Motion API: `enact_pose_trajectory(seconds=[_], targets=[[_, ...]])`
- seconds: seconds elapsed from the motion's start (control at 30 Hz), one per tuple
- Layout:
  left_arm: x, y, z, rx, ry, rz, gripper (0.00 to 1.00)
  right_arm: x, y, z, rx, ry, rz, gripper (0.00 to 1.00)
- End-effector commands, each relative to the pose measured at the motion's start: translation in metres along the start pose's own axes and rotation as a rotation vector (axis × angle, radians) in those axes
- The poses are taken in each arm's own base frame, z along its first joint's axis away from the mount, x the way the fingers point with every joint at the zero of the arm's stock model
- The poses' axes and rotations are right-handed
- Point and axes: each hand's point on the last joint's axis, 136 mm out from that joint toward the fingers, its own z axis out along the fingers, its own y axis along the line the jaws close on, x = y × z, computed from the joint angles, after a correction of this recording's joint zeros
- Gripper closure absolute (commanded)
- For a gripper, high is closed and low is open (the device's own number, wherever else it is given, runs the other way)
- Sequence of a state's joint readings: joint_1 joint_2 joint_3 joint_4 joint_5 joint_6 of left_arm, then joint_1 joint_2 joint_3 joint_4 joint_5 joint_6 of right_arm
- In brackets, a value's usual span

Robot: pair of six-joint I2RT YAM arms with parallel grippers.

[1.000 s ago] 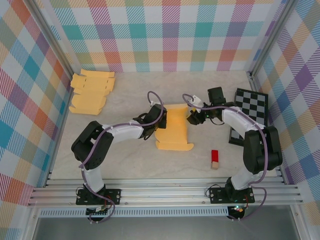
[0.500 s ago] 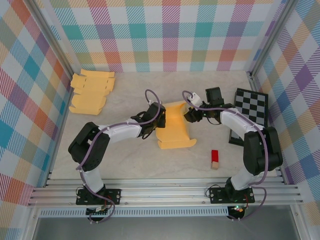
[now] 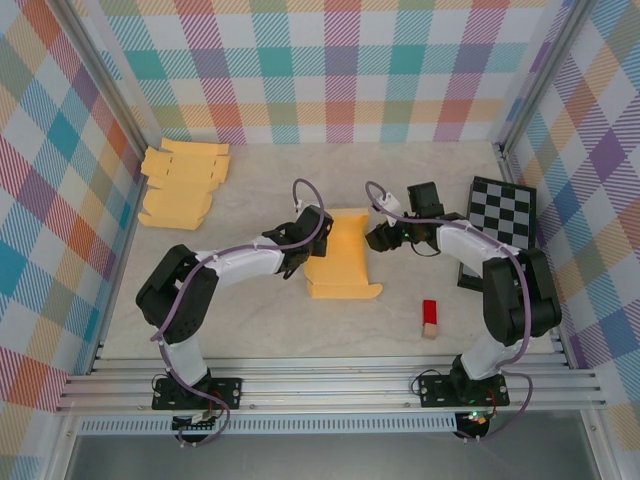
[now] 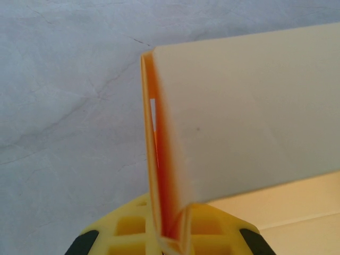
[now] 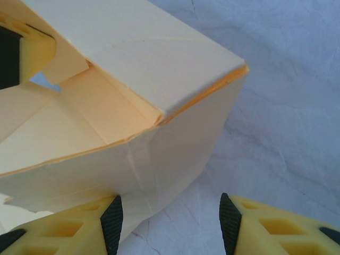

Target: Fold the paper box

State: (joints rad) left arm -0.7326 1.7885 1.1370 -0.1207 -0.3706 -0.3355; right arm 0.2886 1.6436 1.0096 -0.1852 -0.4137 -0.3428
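Observation:
The yellow paper box lies half-folded in the middle of the table between both arms. My left gripper is at its left side, shut on an upright doubled wall of the box, which is pinched at the bottom of the left wrist view. My right gripper is at the box's right side, open. In the right wrist view the box's corner lies beyond the fingertips. The right pad stands free over bare table.
A stack of flat yellow box blanks lies at the back left. A black-and-white chequered board sits at the right wall. A small red and wooden block lies right of the front middle.
The box has swung and shifted slightly under the left gripper's hold. The right gripper has turned a little and its jaws have widened slightly.

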Motion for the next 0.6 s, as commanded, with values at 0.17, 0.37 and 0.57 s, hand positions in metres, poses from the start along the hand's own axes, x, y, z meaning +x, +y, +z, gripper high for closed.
enact_pose_trajectory(seconds=[0.17,0.37,0.57], targets=[[-0.013,-0.027,-0.008,0.084,-0.037,0.030,1.00,-0.005,0.005,-0.011,-0.022,-0.028,0.044,0.46],[-0.009,-0.026,-0.003,0.087,-0.031,0.046,1.00,0.005,0.001,-0.012,-0.007,0.009,0.111,0.46],[-0.007,-0.028,-0.001,0.097,-0.028,0.046,1.00,0.005,0.016,-0.014,-0.083,0.000,0.166,0.46]])
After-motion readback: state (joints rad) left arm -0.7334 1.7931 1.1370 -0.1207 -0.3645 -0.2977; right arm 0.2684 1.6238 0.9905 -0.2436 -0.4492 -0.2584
